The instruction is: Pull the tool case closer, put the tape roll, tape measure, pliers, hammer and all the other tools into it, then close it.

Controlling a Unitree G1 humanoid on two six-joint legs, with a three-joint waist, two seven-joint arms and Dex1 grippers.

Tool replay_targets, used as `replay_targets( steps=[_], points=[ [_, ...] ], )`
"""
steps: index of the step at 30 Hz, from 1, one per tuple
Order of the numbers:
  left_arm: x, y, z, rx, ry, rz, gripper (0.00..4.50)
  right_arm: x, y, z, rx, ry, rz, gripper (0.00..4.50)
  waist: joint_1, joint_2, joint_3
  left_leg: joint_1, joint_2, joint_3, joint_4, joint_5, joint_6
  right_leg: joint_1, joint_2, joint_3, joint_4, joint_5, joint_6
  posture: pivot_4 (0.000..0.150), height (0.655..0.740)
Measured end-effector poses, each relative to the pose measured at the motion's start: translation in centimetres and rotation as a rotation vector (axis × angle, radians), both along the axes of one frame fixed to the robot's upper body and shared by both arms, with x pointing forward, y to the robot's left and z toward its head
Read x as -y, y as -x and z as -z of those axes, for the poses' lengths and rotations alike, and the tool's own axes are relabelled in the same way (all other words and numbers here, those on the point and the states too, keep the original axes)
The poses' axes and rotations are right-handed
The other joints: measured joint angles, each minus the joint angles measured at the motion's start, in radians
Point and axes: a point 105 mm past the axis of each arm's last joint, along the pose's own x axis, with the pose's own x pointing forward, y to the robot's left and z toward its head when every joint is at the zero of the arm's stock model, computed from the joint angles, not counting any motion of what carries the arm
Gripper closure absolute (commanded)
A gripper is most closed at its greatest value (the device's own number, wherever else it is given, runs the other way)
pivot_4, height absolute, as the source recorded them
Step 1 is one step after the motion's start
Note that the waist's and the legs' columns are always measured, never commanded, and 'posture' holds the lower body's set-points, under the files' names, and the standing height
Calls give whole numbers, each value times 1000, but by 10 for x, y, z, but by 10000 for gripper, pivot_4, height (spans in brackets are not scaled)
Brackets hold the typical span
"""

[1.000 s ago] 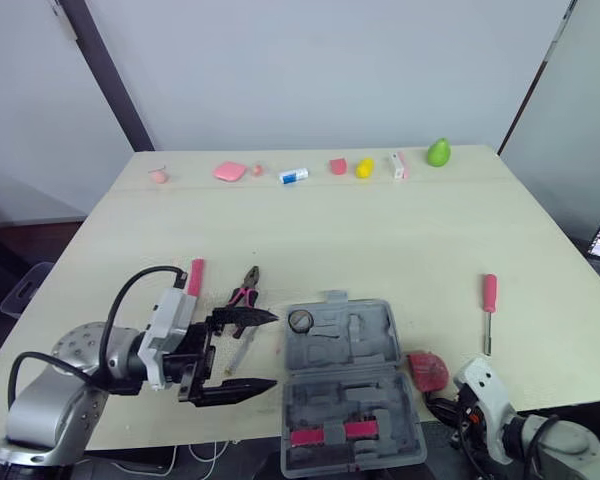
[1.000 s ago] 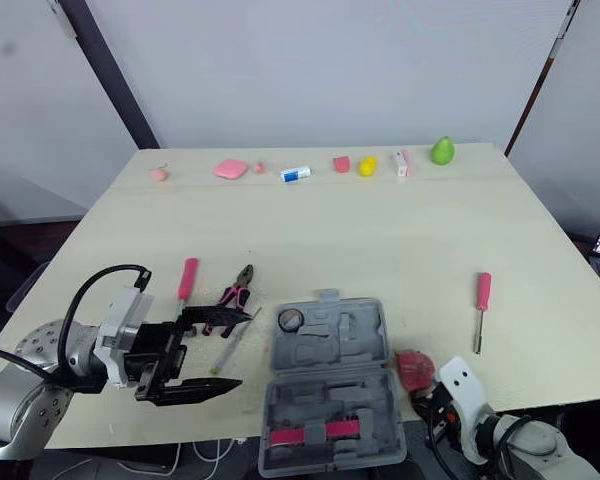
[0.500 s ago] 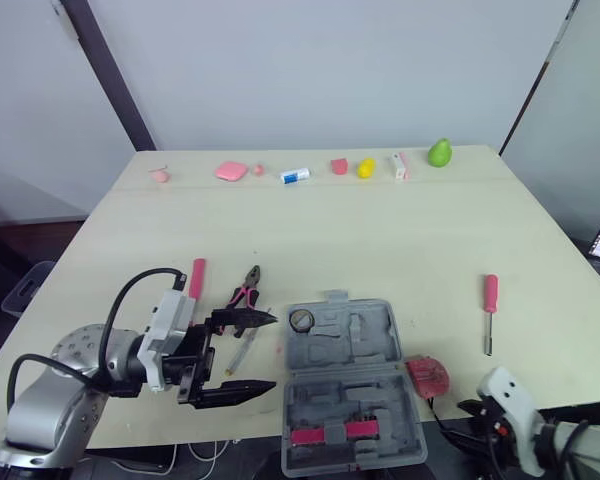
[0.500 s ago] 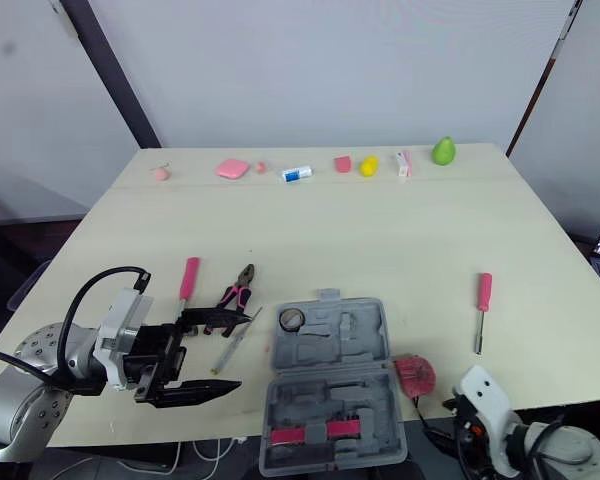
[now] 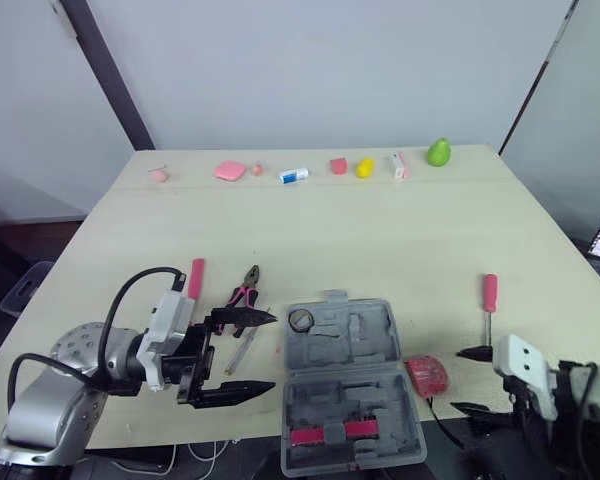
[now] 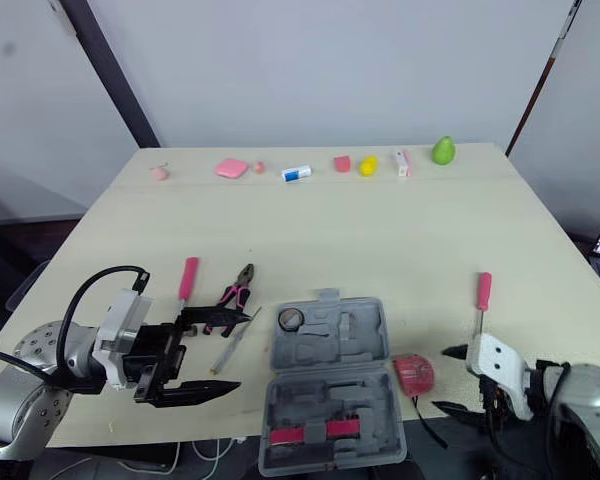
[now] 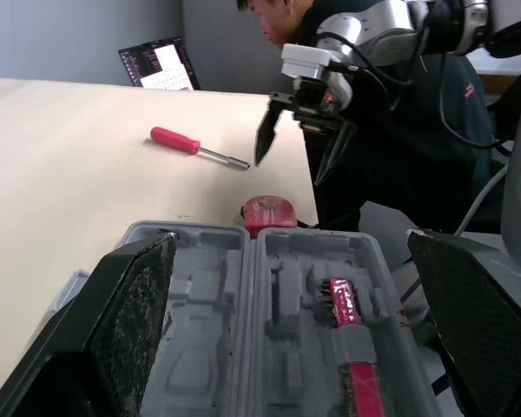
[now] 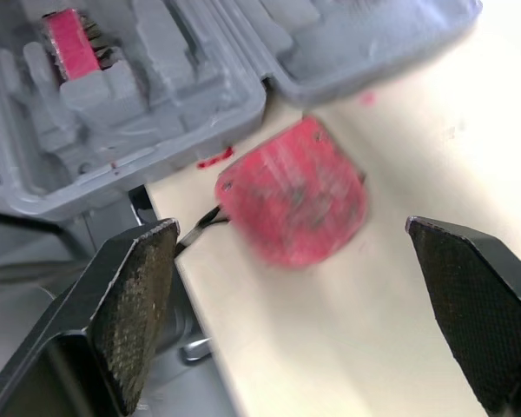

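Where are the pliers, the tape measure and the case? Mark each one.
Pliers point(image 5: 242, 296): left eye view, pink handles.
Tape measure point(image 8: 293, 201): right wrist view, red side face.
Case point(image 5: 355, 335): left eye view, bare far half.

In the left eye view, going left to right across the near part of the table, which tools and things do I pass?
pink-handled tool → pliers → tool case, lying open → tape measure → pink-handled screwdriver
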Motion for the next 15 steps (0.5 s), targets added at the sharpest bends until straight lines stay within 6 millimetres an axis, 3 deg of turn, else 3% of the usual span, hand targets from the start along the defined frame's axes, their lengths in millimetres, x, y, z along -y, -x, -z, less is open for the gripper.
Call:
replay_targets(
  steps=[11,15],
  points=[
    [2,0,2,-5,-4,17,0,-6,-23,19,28,146,-334,886,3,1,2,0,0,1,0,0,0,0,0,-2,0,2,2,1500,7400],
    [2,2,0,-3,1,38,0,-16,-37,22,67,166,-424,886,0,2,2,0,0,1,1,0,0,1,0,-1,1,2,2,1500,7400]
  ],
)
